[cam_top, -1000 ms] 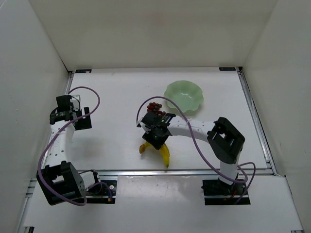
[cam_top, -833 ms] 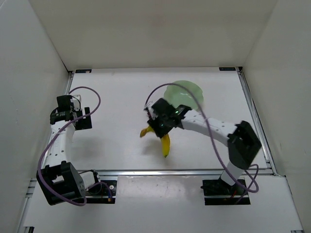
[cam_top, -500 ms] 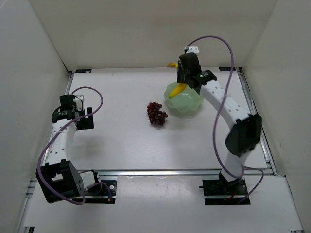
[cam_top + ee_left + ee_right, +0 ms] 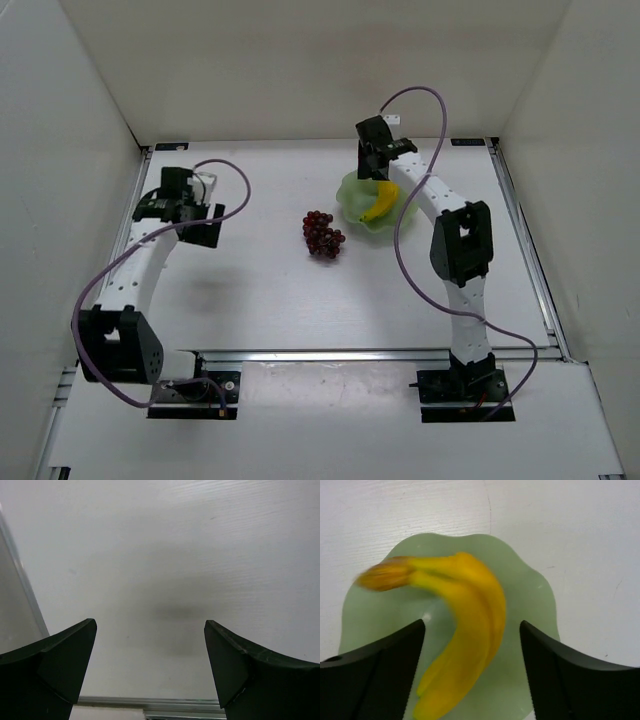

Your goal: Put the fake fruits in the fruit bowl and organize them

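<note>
Grapes [image 4: 323,234] lie on the bench [image 4: 260,290], outside the bowl and between the two arms. The cluster is compact, slightly longer near-to-far. Left end effector [image 4: 150,624]: fingers spread wide, nothing between them, bare bench below, well apart from the grapes. Bananas [image 4: 380,201] lie inside the fruit bowl [image 4: 350,205], long axis slanting across it. Right end effector [image 4: 472,623], farthest back, hovers over the bowl, fingers spread, holding nothing. Assessment: the grapes sit nearer the right end effector, to its near-left.
</note>
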Tool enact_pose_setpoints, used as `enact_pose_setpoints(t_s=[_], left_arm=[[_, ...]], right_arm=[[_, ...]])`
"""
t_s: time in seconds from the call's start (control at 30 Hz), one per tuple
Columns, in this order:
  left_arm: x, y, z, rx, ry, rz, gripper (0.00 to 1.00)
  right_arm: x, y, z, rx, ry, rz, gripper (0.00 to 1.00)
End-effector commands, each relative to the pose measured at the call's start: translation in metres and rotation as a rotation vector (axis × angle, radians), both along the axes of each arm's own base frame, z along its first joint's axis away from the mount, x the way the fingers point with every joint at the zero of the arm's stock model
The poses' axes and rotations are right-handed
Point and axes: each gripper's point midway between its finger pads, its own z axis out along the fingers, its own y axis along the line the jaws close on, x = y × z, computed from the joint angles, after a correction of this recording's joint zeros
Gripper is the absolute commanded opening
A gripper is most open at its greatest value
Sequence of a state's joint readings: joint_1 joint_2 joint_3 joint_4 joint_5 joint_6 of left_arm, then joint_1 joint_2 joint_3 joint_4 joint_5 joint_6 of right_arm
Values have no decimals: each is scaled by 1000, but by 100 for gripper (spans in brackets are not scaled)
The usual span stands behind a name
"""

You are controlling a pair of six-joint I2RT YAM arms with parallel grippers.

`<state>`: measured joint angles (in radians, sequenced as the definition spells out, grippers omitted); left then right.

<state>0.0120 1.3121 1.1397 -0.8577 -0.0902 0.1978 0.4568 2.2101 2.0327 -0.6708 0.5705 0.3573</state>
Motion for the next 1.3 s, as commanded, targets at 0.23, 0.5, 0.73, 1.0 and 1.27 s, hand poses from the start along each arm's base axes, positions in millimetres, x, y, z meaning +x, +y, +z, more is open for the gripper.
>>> enact_pose_setpoints(t_s=[0.23, 0.5, 0.73, 1.0, 1.27], left_arm=[[67, -160, 20, 91, 70, -510, 100], [104, -299, -11, -138, 106, -617, 100], [112, -315, -77, -150, 225, -570, 100], [94, -297, -132, -88, 357, -496, 100], [66, -284, -126, -117, 414, -531, 38]], right_arm=[[-41, -37, 113, 94, -190, -48, 100], [-118, -95, 108, 146, -186, -159, 100], [-165, -122, 100, 202, -199, -223, 100], [-180, -136, 109, 189, -236, -253, 100], [-178, -137, 118, 192, -257, -258, 100]])
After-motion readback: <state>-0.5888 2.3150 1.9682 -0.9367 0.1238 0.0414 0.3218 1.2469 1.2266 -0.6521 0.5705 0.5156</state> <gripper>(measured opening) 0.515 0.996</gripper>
